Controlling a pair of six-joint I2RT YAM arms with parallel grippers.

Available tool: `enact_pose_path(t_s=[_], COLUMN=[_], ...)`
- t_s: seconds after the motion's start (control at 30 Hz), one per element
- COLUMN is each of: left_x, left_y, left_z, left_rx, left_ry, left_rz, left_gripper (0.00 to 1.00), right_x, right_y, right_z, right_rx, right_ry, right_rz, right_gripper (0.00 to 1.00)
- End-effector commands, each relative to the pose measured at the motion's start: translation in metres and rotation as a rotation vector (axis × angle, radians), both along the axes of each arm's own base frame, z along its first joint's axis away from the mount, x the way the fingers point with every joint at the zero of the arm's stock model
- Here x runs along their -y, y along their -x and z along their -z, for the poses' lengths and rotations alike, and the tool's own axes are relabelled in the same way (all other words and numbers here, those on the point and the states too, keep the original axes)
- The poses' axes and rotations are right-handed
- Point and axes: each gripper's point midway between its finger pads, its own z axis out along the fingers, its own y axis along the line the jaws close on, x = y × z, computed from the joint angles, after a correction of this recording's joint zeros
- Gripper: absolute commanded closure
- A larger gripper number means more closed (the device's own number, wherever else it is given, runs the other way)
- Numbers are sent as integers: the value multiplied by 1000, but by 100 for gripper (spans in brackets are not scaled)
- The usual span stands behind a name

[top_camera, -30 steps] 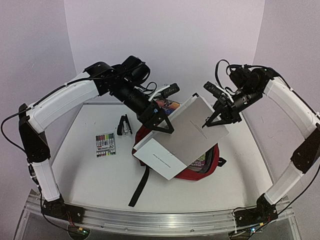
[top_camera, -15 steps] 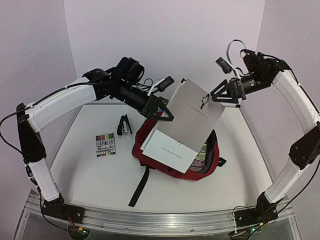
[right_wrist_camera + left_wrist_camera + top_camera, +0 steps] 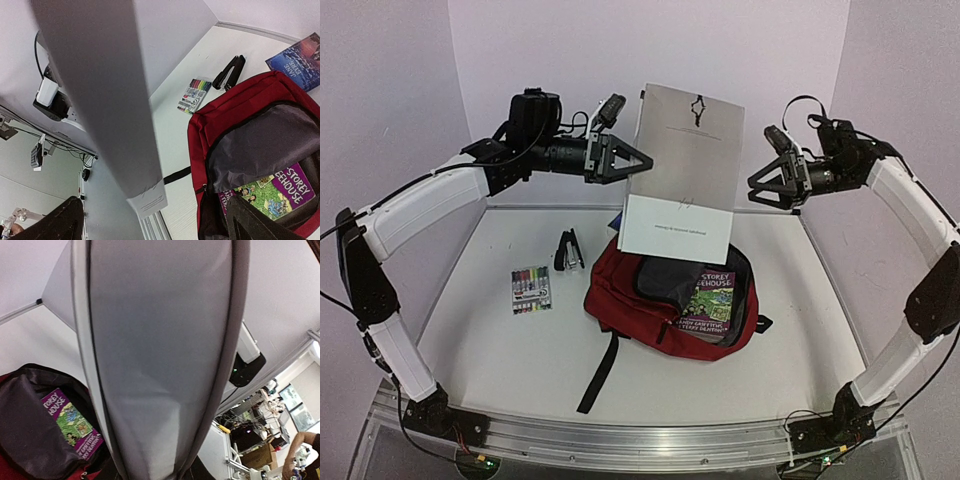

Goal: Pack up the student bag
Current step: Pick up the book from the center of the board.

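Bag lies unzipped mid-frame in the top view, a colourful book inside. Left claw pinches a grey folder upright at upper centre; right claw gapes wide, empty, beside it.

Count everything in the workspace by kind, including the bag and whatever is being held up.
Backpack: 1
Books: 3 (grey book held in the air, purple book inside the backpack, blue book lying beside it)
Stapler: 1
Marker pack: 1
Total: 6
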Motion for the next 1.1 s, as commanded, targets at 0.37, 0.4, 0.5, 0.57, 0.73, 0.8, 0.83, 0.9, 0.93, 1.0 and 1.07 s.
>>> enact_pose_path(t_s=[0.37, 0.4, 0.5, 0.57, 0.73, 0.8, 0.83, 0.9, 0.93, 1.0, 1.07], left_x=[14, 15, 17, 18, 22, 23, 24, 25, 25, 24, 18], left_y=[16, 15, 12, 9, 6, 4, 4, 2, 1, -3, -14], left_z=[-38, -36, -31, -26, -18, -16, -15, -13, -12, -9, -7], left_rx=[-41, -49, -66, -80, -124, -133, -137, -147, -153, -155, -140], left_ry=[152, 153, 149, 143, 141, 139, 139, 133, 129, 117, 96], left_rz=[185, 187, 176, 166, 176, 177, 176, 171, 163, 130, 50], left_gripper=[84, 83, 81, 79, 77, 76, 74, 69, 63, 51, 38], right_x=[-35, -36, -36, -36, -36, -36, -35, -35, -35, -30, -23], right_y=[32, 32, 31, 31, 35, 36, 36, 36, 36, 33, 27], right_z=[-49, -50, -50, -48, -47, -43, -41, -39, -39, -36, -32], right_rx=[92, 87, 62, 22, -17, -41, -48, -64, -72, -91, -104], right_ry=[-131, -133, -140, -143, -150, -149, -149, -149, -149, -152, -147], right_rz=[-167, -168, -169, -163, -158, -155, -153, -148, -145, -128, -97], right_gripper=[33, 39, 53, 55, 53, 54, 57, 66, 72, 81, 87])
